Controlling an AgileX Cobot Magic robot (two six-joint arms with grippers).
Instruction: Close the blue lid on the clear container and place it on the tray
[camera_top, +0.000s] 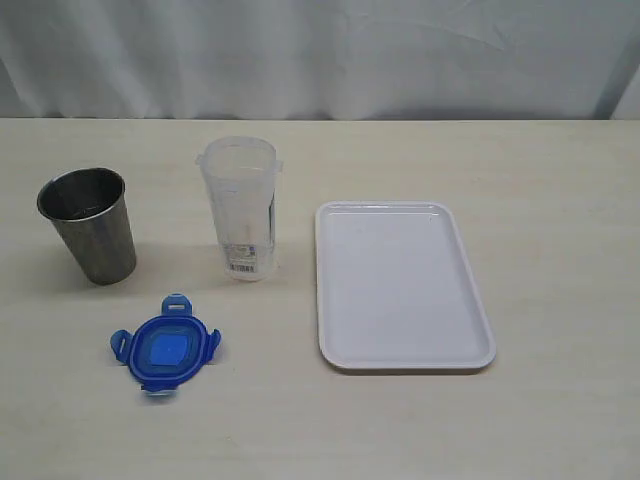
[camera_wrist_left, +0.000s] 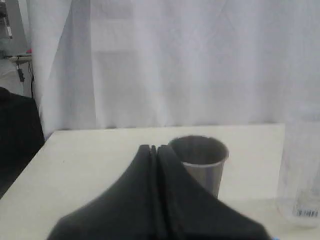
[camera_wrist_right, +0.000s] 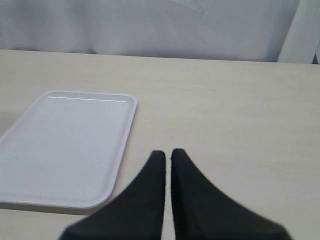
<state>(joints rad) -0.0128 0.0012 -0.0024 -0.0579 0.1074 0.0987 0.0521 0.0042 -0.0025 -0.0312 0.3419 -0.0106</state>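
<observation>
The blue lid, roundish glossy plastic with four flaps splayed, is laid flat toward the tabletop's left, farther from the curtained edge than the clear container. That is stood upright and open-mouthed, seemingly ready for capping. The smooth, low-rimmed tray is set beside it. The left gripper and right gripper are clenched on nothing.

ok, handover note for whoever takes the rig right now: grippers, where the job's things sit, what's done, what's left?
Left gripper: shut, empty. Right gripper: shut, empty.
Blue lid lies flat on the table, apart from the clear container, which stands upright and open between the grey metal cup and the white tray. Nothing on the tray.
Done: nothing.
Left: fit the lid, snap it shut, set the container on the tray.
</observation>
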